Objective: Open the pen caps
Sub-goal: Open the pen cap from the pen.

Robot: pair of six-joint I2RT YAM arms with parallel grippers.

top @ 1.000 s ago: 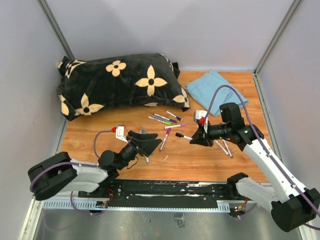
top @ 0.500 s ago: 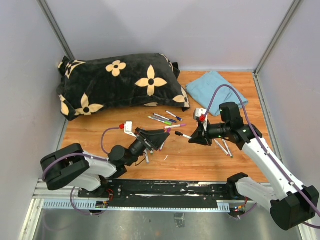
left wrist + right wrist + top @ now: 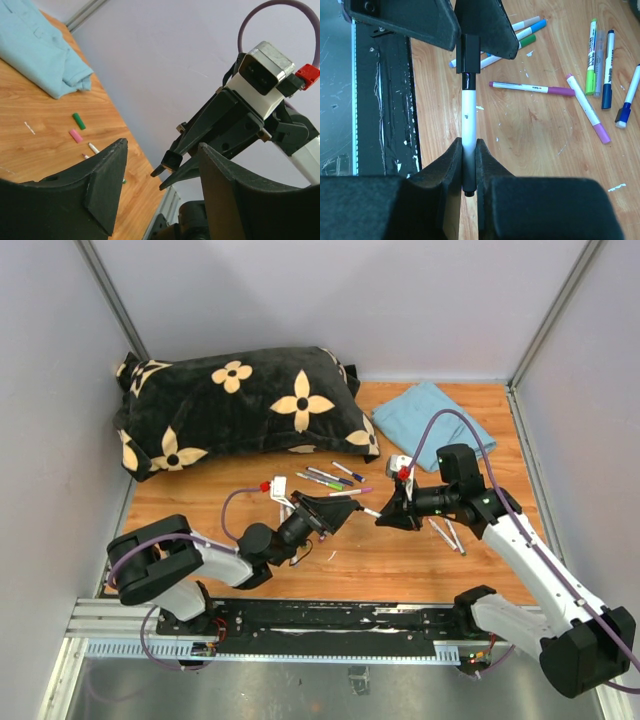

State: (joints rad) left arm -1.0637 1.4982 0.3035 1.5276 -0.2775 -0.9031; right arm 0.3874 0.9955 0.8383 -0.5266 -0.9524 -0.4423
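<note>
My right gripper [image 3: 468, 145] is shut on the tail of a white-barrelled pen [image 3: 469, 115], held level above the table and pointing left. The pen's black cap [image 3: 469, 53] lies between the fingers of my left gripper [image 3: 162, 145]. Those jaws are open, with a gap on each side of the cap [image 3: 172, 160], which I see end-on. From above, the left gripper [image 3: 345, 515] faces the right gripper [image 3: 385, 517] over the table's middle. Loose green [image 3: 78, 120] and pink [image 3: 75, 135] caps lie on the wood.
Several capped pens [image 3: 330, 478] lie scattered behind the grippers, and two uncapped barrels [image 3: 447, 535] lie under the right arm. A black flowered pillow [image 3: 235, 405] fills the back left. A folded blue cloth [image 3: 430, 420] sits back right. A metal rail [image 3: 300, 625] runs along the near edge.
My left gripper has swung right and a little rearward to the pen's capped end, and its jaws have narrowed around the black cap. The right arm has kept the pen still.
</note>
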